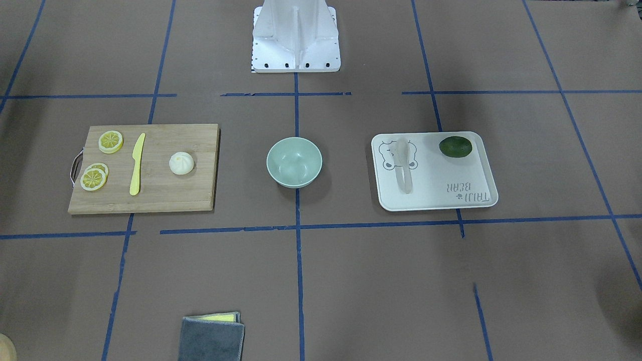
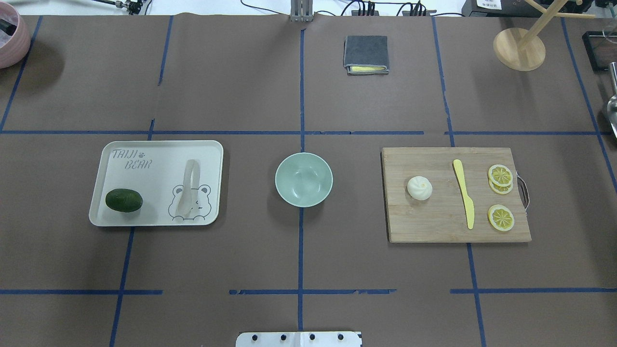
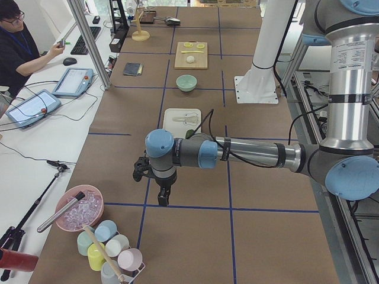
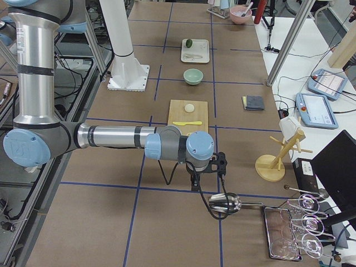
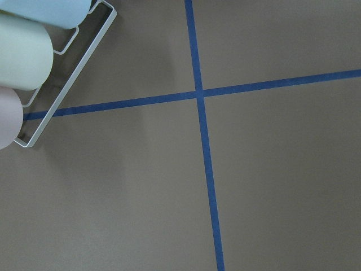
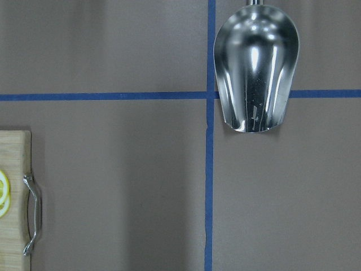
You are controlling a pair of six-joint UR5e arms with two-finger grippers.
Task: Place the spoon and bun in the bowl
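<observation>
Table: bowl well apart from tray, board; left end effector, right end effector opening: cannot tell.

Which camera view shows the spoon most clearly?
The overhead exterior view: the spoon lies whole on the tray, its outline plain against the pale surface. The front-facing view also shows it whole, slightly fainter. Both side views show it only tiny and far. Neither wrist view shows it.
</observation>
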